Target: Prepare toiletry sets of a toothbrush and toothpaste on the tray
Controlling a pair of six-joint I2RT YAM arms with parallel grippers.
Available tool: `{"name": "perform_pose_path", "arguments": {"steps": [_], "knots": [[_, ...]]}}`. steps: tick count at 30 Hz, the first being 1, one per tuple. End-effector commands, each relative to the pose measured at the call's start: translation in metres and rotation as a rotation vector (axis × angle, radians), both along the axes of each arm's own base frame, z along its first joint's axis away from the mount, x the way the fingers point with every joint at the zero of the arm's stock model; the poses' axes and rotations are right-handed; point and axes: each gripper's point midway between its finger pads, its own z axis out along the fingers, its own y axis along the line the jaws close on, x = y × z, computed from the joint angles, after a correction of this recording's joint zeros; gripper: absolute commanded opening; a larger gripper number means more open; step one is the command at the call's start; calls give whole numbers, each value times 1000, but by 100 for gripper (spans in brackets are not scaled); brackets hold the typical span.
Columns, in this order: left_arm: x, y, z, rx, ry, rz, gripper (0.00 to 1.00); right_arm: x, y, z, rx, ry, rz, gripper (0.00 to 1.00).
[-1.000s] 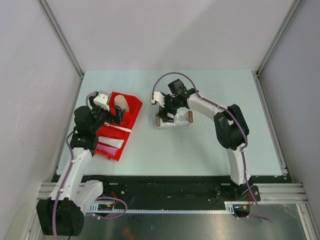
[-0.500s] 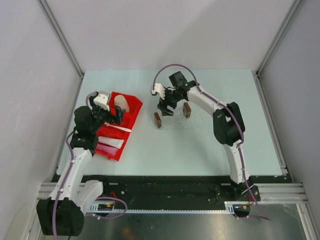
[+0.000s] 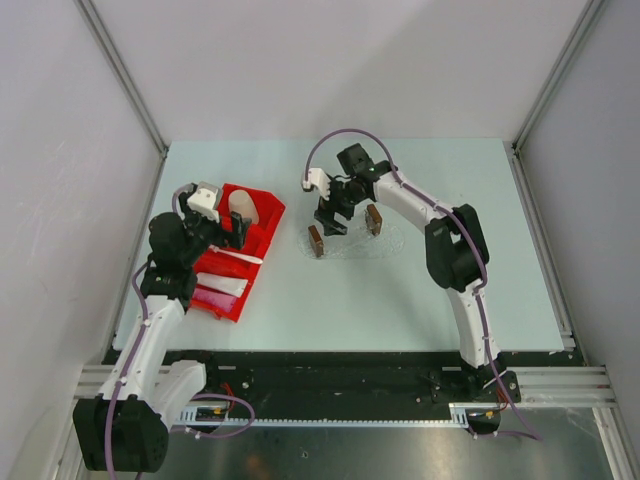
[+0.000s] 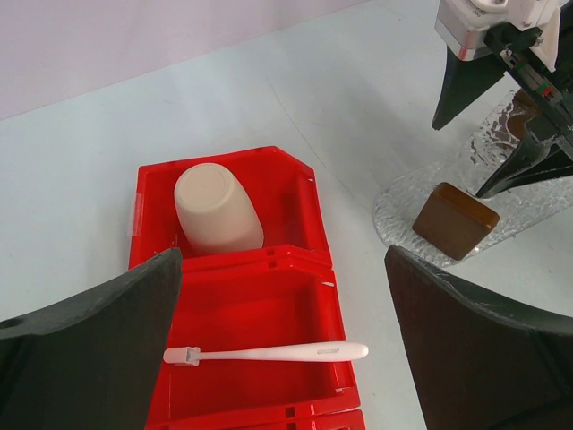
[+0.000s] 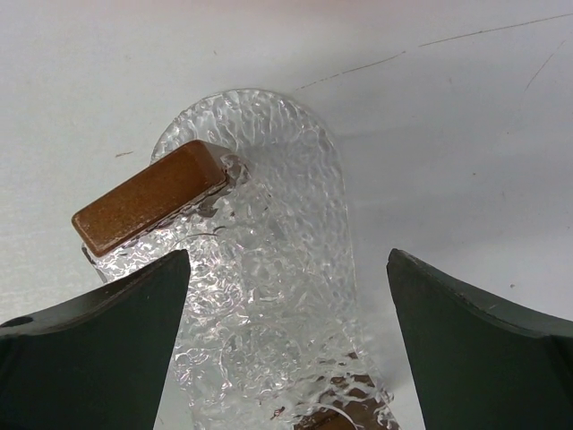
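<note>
The clear tray (image 3: pixel 350 243) lies mid-table with a brown block (image 3: pixel 315 241) at each short end, and nothing lies on it. My right gripper (image 3: pixel 333 215) hovers open over it. The right wrist view shows the tray (image 5: pixel 260 152) and one block (image 5: pixel 148 197) between the open fingers of the right gripper (image 5: pixel 286 255). My left gripper (image 3: pixel 232 228) is open and empty above the red bin (image 3: pixel 272 206). The white toothbrush (image 4: pixel 269 353) lies in the bin's middle compartment, below the left gripper (image 4: pixel 282 255). A white tube (image 3: pixel 222 286) and something pink lie in the near compartment.
A tan paper cup (image 4: pixel 215 210) stands upside down in the bin's far compartment. The tray (image 4: pixel 403 202) and the right gripper's fingers (image 4: pixel 457 90) show at the right of the left wrist view. Grey walls and metal rails enclose the table.
The tray's right end has swung a little away from me. The right gripper has shifted slightly above it. The left arm has not moved.
</note>
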Motion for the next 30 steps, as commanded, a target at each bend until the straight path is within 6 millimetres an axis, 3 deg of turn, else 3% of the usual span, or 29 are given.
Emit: {"name": "perform_pose_path", "arguments": {"steps": [1, 14, 18, 21, 26, 27, 30], "knots": [[-1, -1, 7, 41, -50, -34, 100, 8, 3, 47, 63, -75, -9, 98], [-1, -2, 6, 38, -49, -40, 100, 18, -16, 76, 94, -100, -63, 98], [-1, -2, 7, 38, -51, -41, 100, 26, -29, 99, 171, -78, -126, 96], [-1, -4, 4, 42, -39, -58, 100, 41, -52, 112, 213, -87, -211, 94], [1, -23, 7, 16, 18, -150, 100, 62, -99, 109, 241, -112, -361, 93], [1, -28, -2, 17, 58, -165, 100, 66, -108, 107, 232, -118, -394, 93], [7, -39, -5, 65, 63, -178, 100, 72, -130, 102, 216, -149, -472, 93]]}}
